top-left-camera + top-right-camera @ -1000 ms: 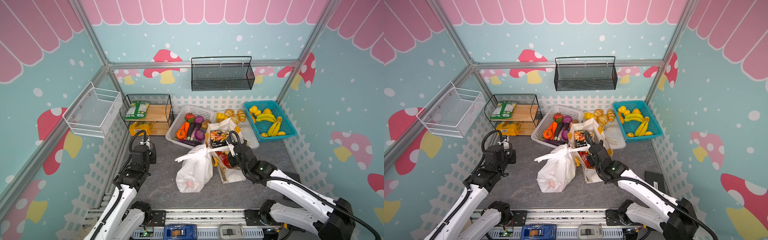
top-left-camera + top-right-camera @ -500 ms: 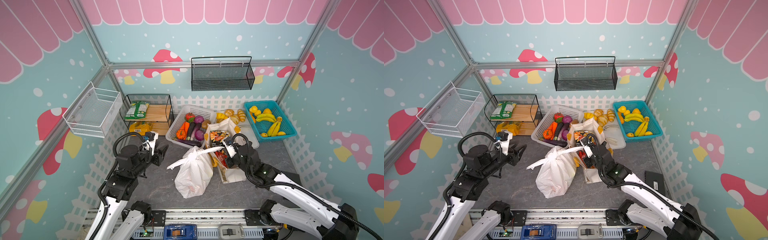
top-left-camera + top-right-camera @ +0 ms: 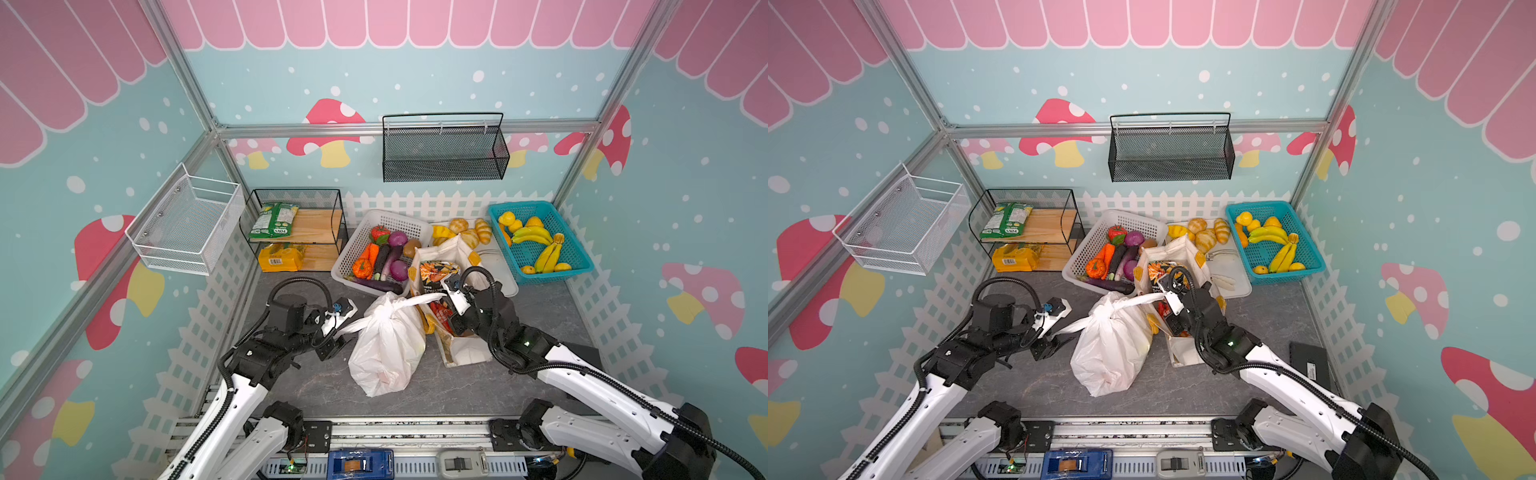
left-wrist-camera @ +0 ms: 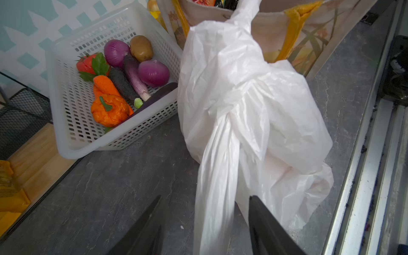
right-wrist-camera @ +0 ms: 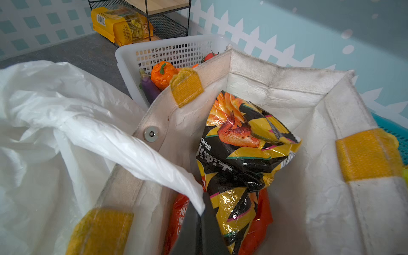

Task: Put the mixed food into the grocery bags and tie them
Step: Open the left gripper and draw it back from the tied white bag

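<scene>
The white bag [image 3: 386, 345] stands near the middle of the bench, its top gathered into a loose knot [image 4: 231, 114], and the cream tote [image 5: 276, 72] sits just beside it toward the bench's right edge. The tote holds the yellow-and-black snack packet [image 5: 242, 143] and the red packet [image 5: 260, 212].

Two handle tails leave the knot in opposite directions, so their shared line runs across the bench from left to right. Our right hand [image 5: 202, 205] is clamped on the tip of the right tail [image 5: 132, 154], which it holds out over the tote's mouth. Our left hand [image 4: 205, 198] is open, with its fingers standing on either side of the left tail [image 4: 216, 176]. That tail runs straight away from the hand to the knot, and we cannot tell whether either finger touches it.

We judge that the left hand is the nearer one and already lined up. It would need to close on this tail, then both hands pull apart along that line to cinch the knot.
</scene>
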Robot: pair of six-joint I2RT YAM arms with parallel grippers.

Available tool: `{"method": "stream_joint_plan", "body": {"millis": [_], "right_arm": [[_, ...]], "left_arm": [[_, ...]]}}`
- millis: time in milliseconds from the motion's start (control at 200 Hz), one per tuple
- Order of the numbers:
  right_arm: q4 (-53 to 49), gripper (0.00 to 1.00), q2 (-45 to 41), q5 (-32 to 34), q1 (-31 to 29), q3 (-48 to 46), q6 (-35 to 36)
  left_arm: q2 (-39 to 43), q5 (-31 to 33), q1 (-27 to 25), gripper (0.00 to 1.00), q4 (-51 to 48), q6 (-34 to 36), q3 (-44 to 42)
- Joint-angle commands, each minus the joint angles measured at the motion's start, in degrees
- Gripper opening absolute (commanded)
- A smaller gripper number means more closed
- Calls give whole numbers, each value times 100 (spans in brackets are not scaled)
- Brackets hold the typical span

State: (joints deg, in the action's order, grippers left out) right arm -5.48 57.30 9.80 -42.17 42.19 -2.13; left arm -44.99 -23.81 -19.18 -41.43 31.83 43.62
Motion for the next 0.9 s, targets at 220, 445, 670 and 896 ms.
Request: {"method": "stream_joint_plan", "body": {"millis": [220,445,670,896], "right_arm": [[142,0,-157,470,-25,-64,-44],[135,0,-366,802,401,-648,-591],[245,0,-634,768,684,-810,-622],[1078,25,-833,-604,327,-806,86]], "left_arm": [[-568,1195,-163,0,201,-78,-90],[-427,3989,-235,0,924,-1629,-690],[-1015,5155,-404,0,778,-1496,-553],[-894,3640,-552,48,357,-1703,110]]}}
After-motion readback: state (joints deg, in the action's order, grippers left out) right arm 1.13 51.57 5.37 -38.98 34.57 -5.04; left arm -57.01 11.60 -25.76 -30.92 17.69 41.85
